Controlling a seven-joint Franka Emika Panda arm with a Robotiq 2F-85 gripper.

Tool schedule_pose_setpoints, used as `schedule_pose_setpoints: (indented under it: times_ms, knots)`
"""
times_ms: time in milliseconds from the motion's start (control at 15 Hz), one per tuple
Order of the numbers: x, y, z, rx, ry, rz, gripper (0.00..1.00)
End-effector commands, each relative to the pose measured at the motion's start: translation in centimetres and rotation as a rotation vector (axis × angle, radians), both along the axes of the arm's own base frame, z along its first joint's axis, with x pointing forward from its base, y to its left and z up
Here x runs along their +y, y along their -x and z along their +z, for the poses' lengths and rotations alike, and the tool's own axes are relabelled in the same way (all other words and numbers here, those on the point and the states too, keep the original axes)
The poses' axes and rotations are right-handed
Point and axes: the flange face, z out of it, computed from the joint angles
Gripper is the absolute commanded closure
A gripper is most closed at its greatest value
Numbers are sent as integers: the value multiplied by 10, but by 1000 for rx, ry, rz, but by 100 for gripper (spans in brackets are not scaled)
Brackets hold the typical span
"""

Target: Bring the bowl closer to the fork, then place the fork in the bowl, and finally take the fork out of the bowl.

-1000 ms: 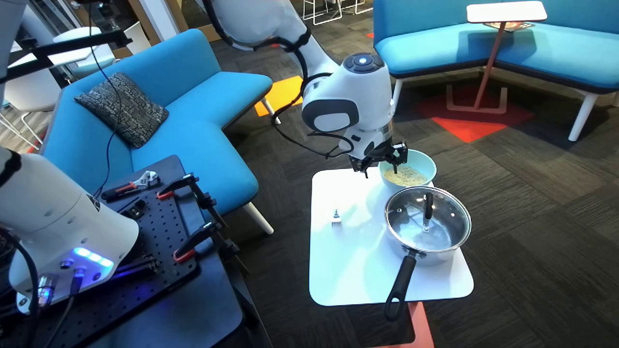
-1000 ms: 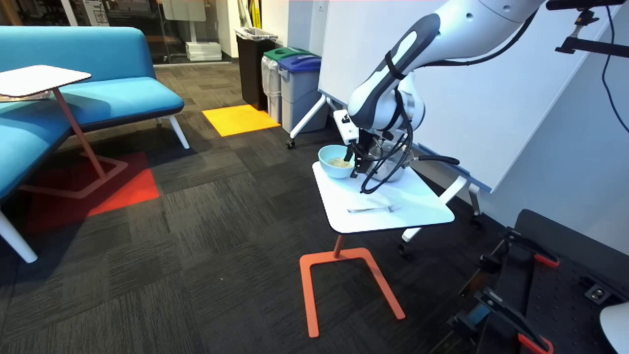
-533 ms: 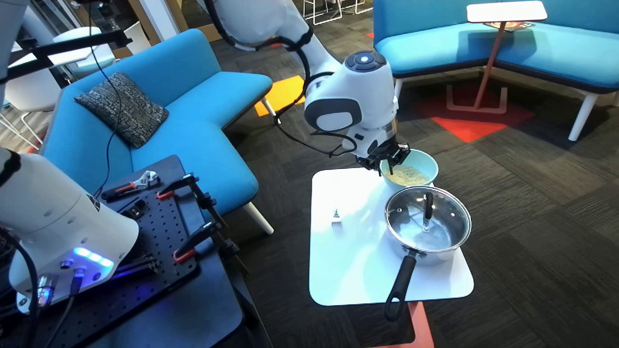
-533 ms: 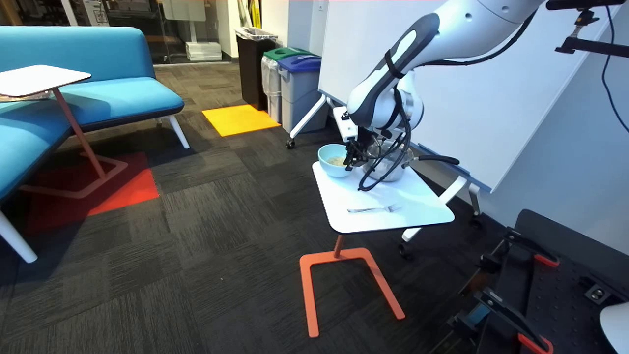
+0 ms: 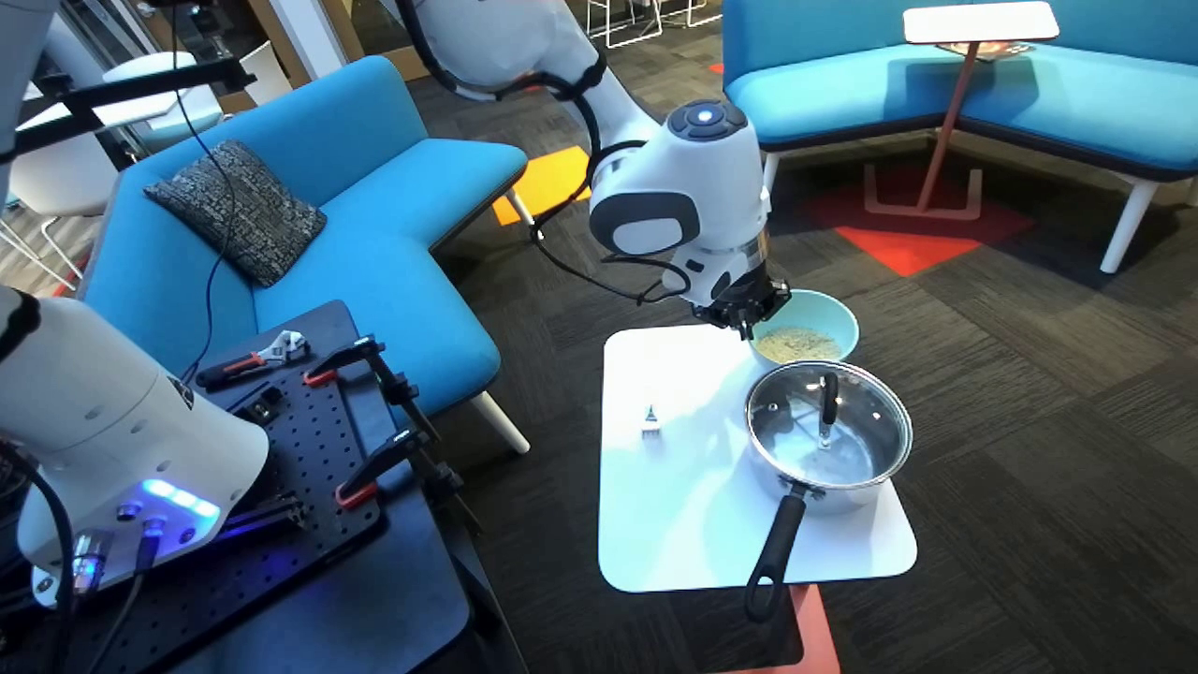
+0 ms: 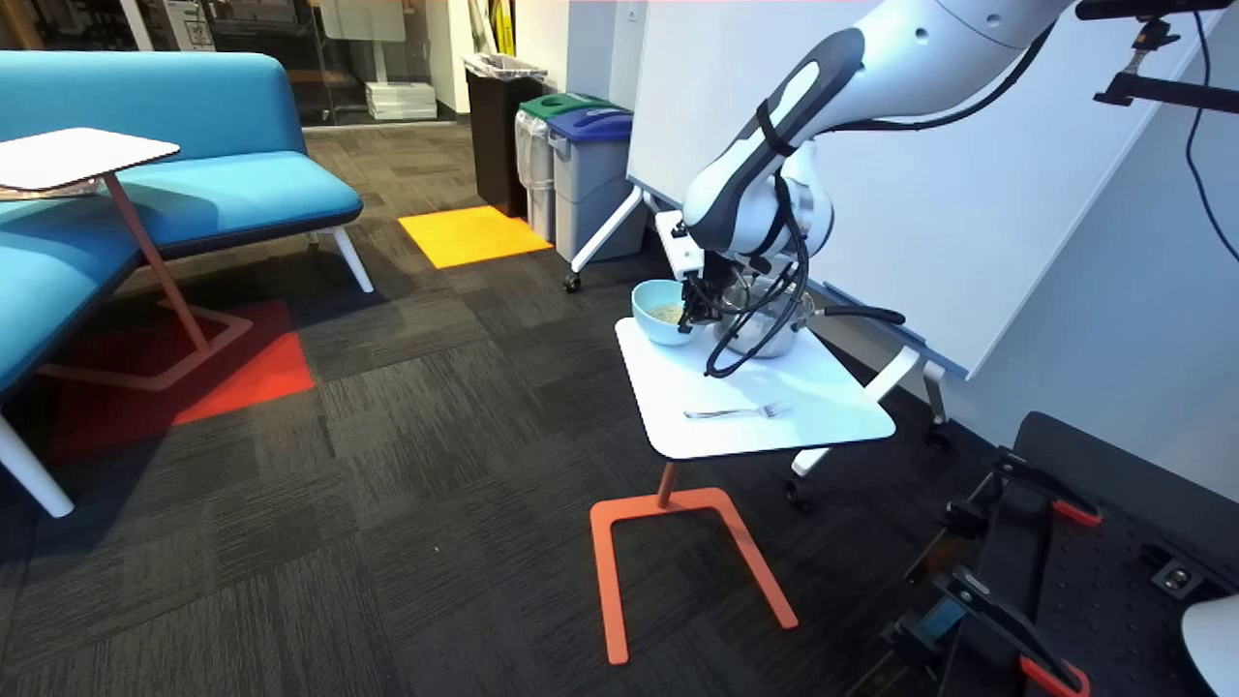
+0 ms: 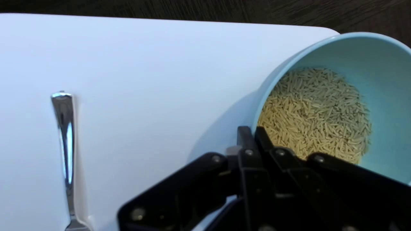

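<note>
1. Bowl (image 7: 387, 93), one, pale blue: took up the right side of my wrist view, its rim overlapping the corner of the white table (image 7: 135, 80). I could not tell whether its base touched the table.
2. Gripper (image 7: 253, 131), one, black: at the lower middle of that view, I had it pinching the bowl's rim, one fingertip outside the wall and one within.
3. Rice (image 7: 316, 118), loose, pale grains: lay inside the bowl.
4. Fork (image 6: 738, 412), one, metal: lay flat on the table, just below the centre of an exterior view, tines toward the right, well apart from the bowl. In my wrist view it ran down the left side, its head cut off by the lower edge.
5. Pot (image 5: 847, 501), one, metal: stood on the table, right of centre in an exterior view, just beside the bowl. Glass lid (image 5: 796, 440) on; black handle (image 5: 777, 552) reached past the table's lower edge.
6. Sofa (image 5: 346, 253), blue, with grey patterned cushion (image 5: 239, 211): upper left of an exterior view.
7. Whiteboard (image 6: 949, 174), one: upper right of an exterior view.
</note>
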Motion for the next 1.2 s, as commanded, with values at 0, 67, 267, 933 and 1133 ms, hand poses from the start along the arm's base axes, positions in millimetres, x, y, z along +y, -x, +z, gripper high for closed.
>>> schedule_pose_setpoints:
  times_ms: [0, 67, 267, 933, 1133]
  knots:
    - [2, 0, 10, -28, -2, -4, 99]
    - [4, 2, 13, -32, -1, 3, 99]
    - [13, 8, 18, -42, 4, 17, 99]
    - [58, 77, 12, -48, 2, -34, 99]
    - [65, 100, 12, -45, -5, -67, 99]
